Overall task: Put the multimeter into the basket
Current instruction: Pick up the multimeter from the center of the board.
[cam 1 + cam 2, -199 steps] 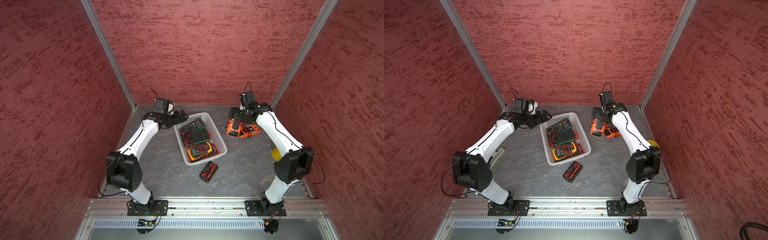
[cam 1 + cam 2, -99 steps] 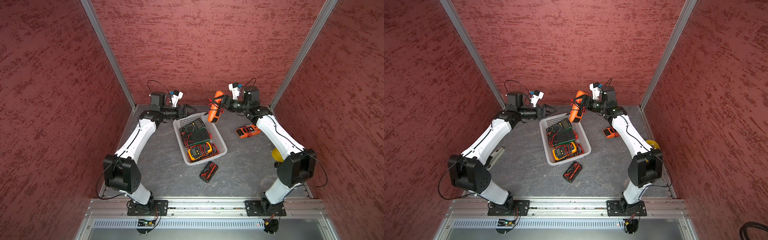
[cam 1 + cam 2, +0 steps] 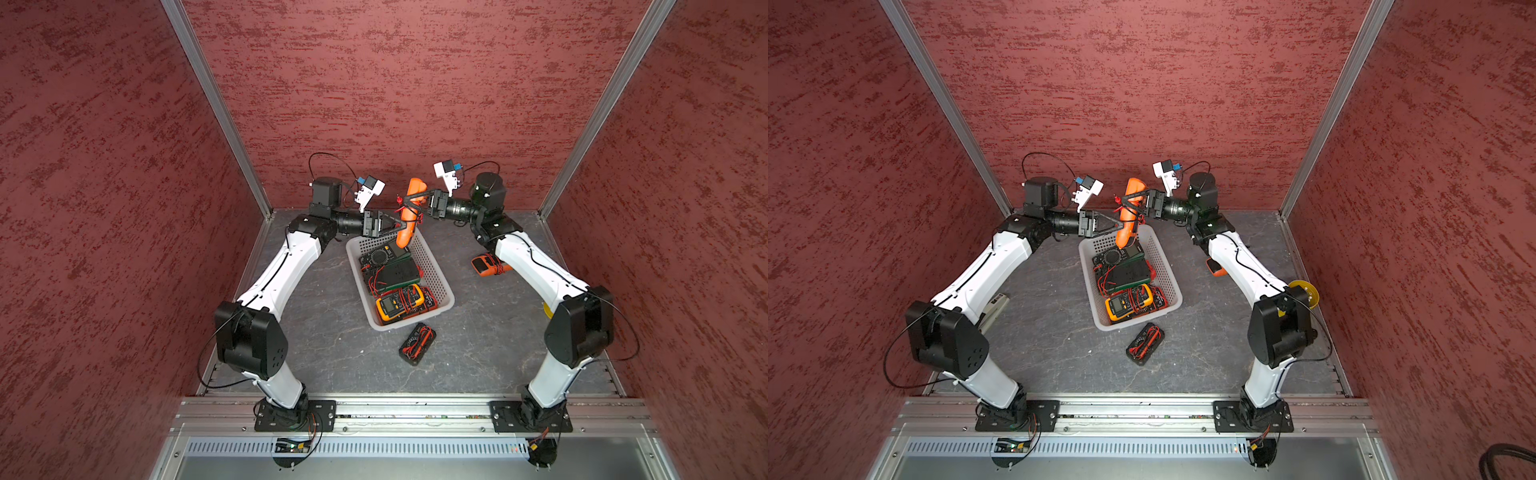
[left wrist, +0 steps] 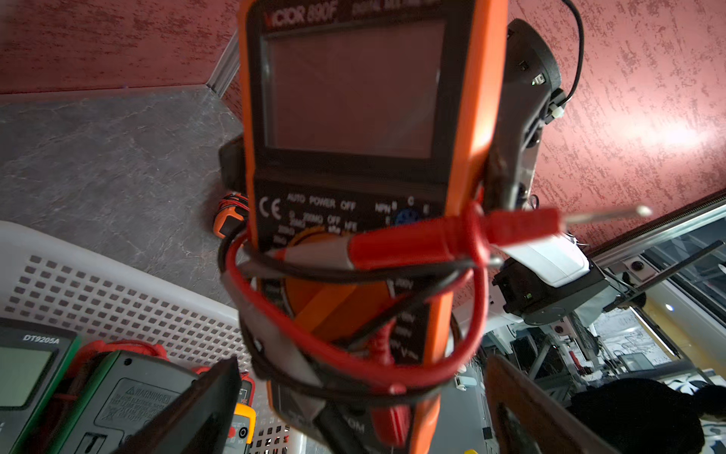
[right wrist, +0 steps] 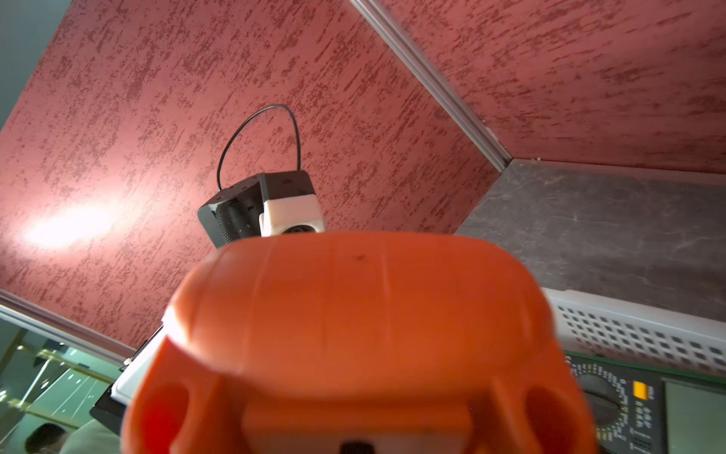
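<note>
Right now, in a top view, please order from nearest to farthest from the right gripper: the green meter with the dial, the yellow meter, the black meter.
From the right gripper, which holds the orange multimeter:
1. green meter with the dial, at the far end of the basket.
2. yellow meter, at its near end.
3. black meter, on the table before the basket.

Left claw (image 3: 402,226) gapes wide, facing the raised, clamped right claw (image 3: 412,205).
</note>
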